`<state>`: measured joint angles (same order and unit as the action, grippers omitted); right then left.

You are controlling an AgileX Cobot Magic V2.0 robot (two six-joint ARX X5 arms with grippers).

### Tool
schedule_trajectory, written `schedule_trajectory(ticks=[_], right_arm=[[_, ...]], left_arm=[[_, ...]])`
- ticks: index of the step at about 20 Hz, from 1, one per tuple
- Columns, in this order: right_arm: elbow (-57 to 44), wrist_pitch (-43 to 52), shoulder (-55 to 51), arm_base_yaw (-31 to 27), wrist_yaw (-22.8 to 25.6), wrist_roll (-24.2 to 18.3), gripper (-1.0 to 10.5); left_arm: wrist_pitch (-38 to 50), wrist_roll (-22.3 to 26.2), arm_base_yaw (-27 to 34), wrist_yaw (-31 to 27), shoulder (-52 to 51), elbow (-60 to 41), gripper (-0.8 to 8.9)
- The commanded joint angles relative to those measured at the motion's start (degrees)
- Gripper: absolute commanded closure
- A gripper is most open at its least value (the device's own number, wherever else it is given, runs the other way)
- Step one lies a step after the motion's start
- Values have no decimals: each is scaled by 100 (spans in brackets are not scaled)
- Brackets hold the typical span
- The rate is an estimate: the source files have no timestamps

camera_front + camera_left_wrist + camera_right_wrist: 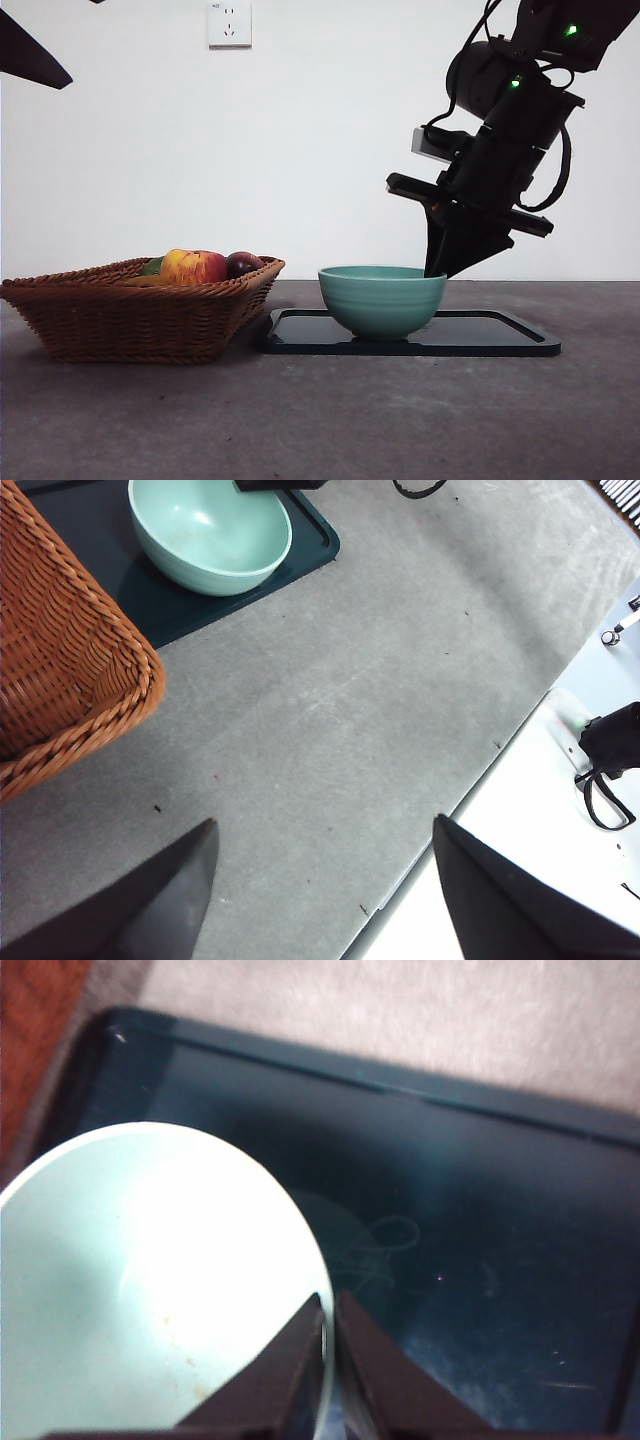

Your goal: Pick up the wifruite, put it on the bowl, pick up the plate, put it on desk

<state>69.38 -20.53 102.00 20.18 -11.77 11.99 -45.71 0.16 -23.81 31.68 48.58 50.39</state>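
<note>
We see the right end effector (328, 1360) pinching the bowl (382, 297) rim; the left end effector (325, 890) waits spread. We judge lifting comes next.

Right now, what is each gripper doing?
Left gripper: open, holding nothing.
Right gripper: shut on the bowl rim.
</note>
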Motion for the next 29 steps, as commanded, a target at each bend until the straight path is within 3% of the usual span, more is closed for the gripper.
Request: schedule_trajectory(ticks=[1, 16, 21, 29], right_arm=[[136, 35, -348, 26, 11, -50, 936], [-164, -2153, -3445, 339, 4, -501, 936], [-1075, -1961, -4013, 807, 11, -319, 936], [-2490, -664, -3777, 1552, 332, 162, 936]], left_arm=[[26, 70, -26, 24, 33, 46, 474], [24, 90, -26, 24, 33, 44, 474], [28, 90, -26, 24, 33, 44, 474], [26, 87, -26, 24, 33, 46, 474]])
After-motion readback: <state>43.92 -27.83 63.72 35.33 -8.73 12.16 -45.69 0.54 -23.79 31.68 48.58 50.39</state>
